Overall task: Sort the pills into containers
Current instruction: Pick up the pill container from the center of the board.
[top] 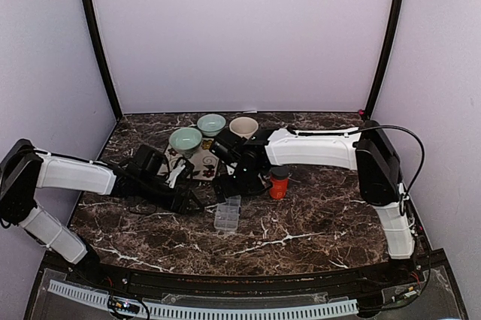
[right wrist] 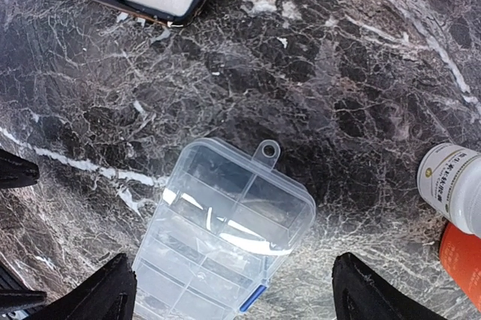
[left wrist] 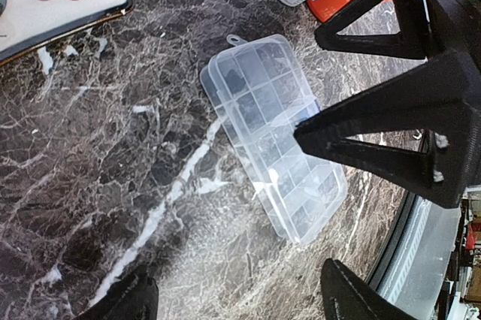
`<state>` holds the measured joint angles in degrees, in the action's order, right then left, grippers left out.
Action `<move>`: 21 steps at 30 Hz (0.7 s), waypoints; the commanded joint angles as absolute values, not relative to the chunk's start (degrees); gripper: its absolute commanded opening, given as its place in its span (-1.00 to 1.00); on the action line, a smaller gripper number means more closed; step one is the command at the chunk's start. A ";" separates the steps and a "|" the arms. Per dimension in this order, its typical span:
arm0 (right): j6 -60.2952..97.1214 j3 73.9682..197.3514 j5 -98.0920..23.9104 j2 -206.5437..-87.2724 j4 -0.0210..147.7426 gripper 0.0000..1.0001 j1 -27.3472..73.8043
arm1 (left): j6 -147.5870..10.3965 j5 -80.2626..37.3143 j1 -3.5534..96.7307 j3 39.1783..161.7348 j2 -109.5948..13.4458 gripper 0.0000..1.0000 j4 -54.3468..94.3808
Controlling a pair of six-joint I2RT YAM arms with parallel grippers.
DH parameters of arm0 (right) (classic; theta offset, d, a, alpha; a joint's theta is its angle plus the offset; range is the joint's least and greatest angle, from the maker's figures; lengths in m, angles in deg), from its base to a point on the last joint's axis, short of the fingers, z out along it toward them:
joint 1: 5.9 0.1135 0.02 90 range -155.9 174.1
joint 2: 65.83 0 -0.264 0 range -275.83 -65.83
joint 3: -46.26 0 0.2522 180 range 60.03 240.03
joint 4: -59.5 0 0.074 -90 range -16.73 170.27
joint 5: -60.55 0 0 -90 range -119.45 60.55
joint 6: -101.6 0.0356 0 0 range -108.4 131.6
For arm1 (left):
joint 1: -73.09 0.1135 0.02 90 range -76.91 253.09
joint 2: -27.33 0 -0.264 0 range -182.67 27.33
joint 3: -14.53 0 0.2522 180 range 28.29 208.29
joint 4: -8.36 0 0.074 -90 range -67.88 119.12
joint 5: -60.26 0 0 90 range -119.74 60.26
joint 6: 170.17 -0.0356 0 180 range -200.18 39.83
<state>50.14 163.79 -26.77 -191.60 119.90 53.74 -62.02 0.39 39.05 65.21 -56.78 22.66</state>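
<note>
Clear plastic compartment box [top: 227, 215] lies on the dark marble tabletop [top: 316, 222]. The left fingers [left wrist: 124, 301] at its nine o'clock and the right fingers [right wrist: 105, 297] at twelve stand apart.

1. The pill organizer [top: 227, 215] lies at the centre of the table [top: 323, 230] in the top view.
2. A tray [left wrist: 45, 12] sits just up-left of it, with three bowls [top: 211, 123] behind the tray.
3. A jar [top: 279, 183] stands to the organizer's upper right, with a pill bottle [right wrist: 451, 185] just beside it.
</note>
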 commanded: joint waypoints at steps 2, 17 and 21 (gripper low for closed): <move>51.81 169.81 -25.86 -194.99 123.71 0.82 53.69 | -61.68 0.32 38.70 63.72 -53.24 0.55 20.96; 54.84 179.74 -24.88 -202.57 131.86 0.82 53.43 | -61.50 1.28 38.72 62.00 -51.24 0.55 19.21; 54.59 182.11 -25.53 -204.69 133.48 0.81 53.43 | -60.75 1.75 38.67 61.35 -51.58 0.55 17.92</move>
<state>53.92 179.16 -26.01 -202.55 130.85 53.65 -61.50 0.72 39.05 62.61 -52.76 19.97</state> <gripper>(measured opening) 0.904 0.774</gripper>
